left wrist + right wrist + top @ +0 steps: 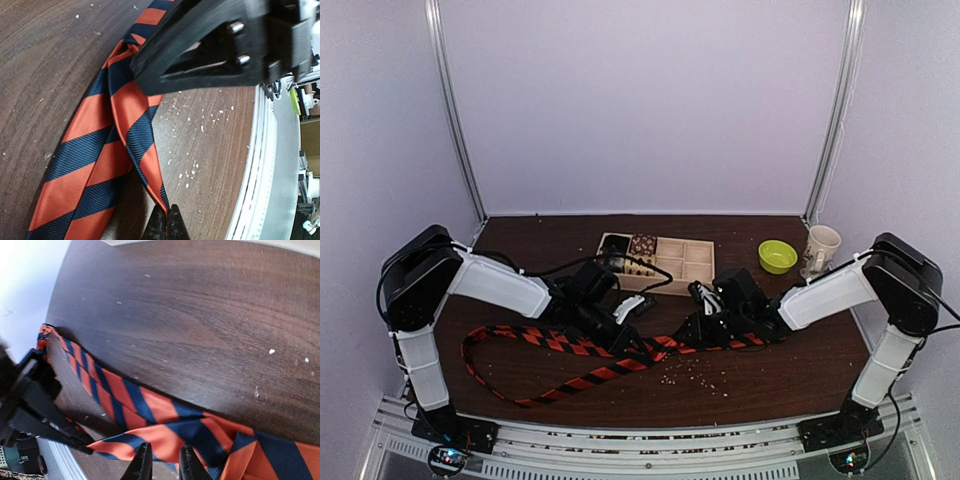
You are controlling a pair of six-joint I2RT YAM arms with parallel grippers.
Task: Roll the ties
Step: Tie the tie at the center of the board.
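Observation:
The tie (550, 340), striped red-orange and dark, lies in a long loop across the front of the table. My left gripper (167, 219) is shut on a thin folded edge of the tie (100, 150), which rises to its tips. Just to the right, my right gripper (165, 463) is over a bunched stretch of the tie (160, 410), with its fingers slightly parted. From above, the left gripper (635, 345) and the right gripper (695, 333) meet over the tie at the table's middle. The right gripper's black body (215, 45) fills the top of the left wrist view.
A wooden compartment tray (685, 262) with small patterned fabric rolls (642, 245) stands behind the grippers. A green bowl (777, 256) and a white cup (820, 248) sit at the back right. Pale crumbs (695, 375) dot the dark table near its front rail (270, 175).

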